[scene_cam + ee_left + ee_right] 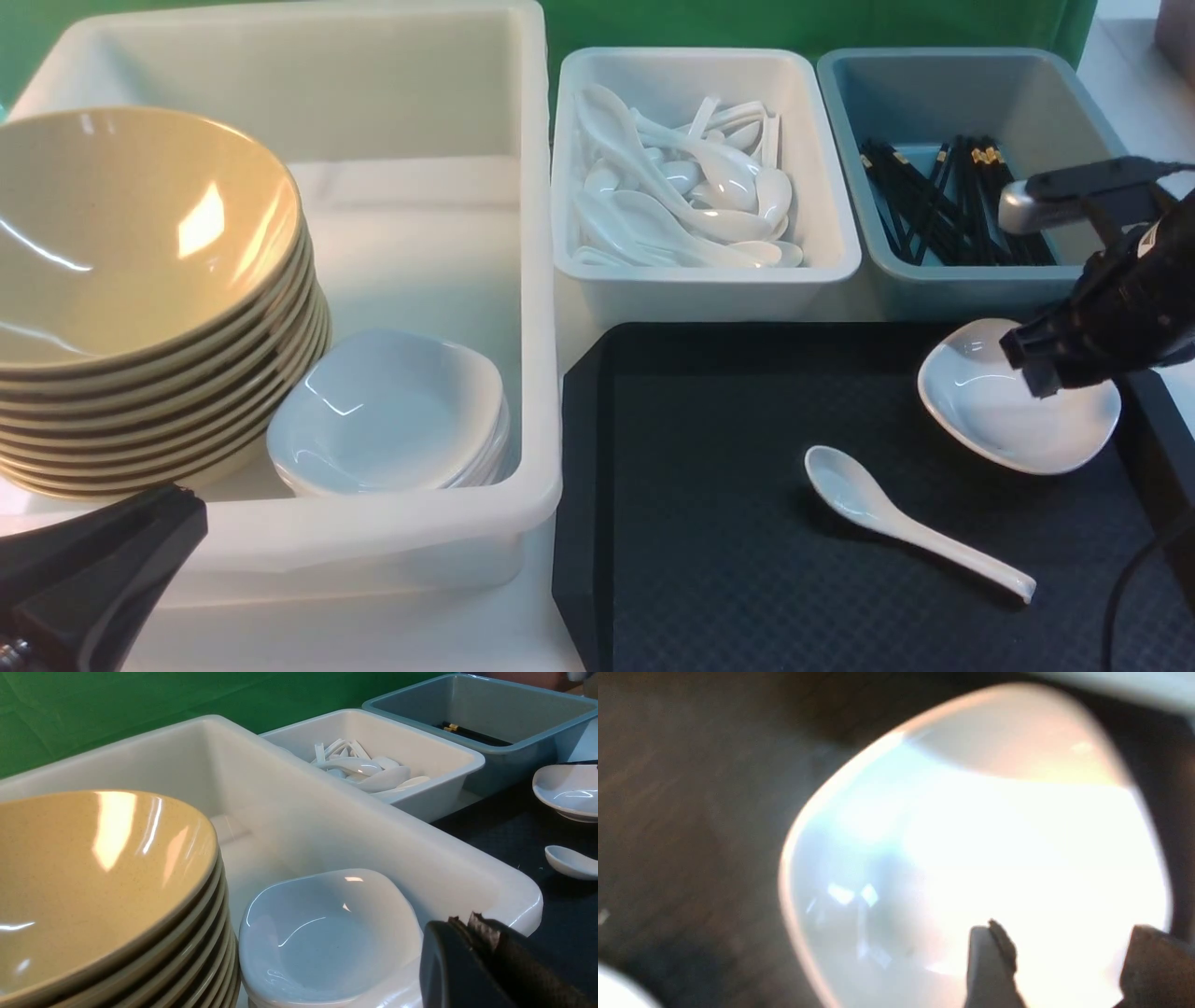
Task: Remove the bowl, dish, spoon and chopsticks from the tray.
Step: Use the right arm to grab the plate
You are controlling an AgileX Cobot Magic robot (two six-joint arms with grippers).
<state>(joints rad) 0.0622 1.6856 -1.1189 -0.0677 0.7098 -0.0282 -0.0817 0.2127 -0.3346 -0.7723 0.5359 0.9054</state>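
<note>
Only dish and spoon are left on the tray; my right claw hangs spread over the dish, left claw pressed together

A large white bin holds a tall stack of mustard bowls and a stack of white dishes. Just beside it is a small white bin of white spoons. Beyond that is a grey-blue bin of black chopsticks. A green backdrop hangs behind.
</note>
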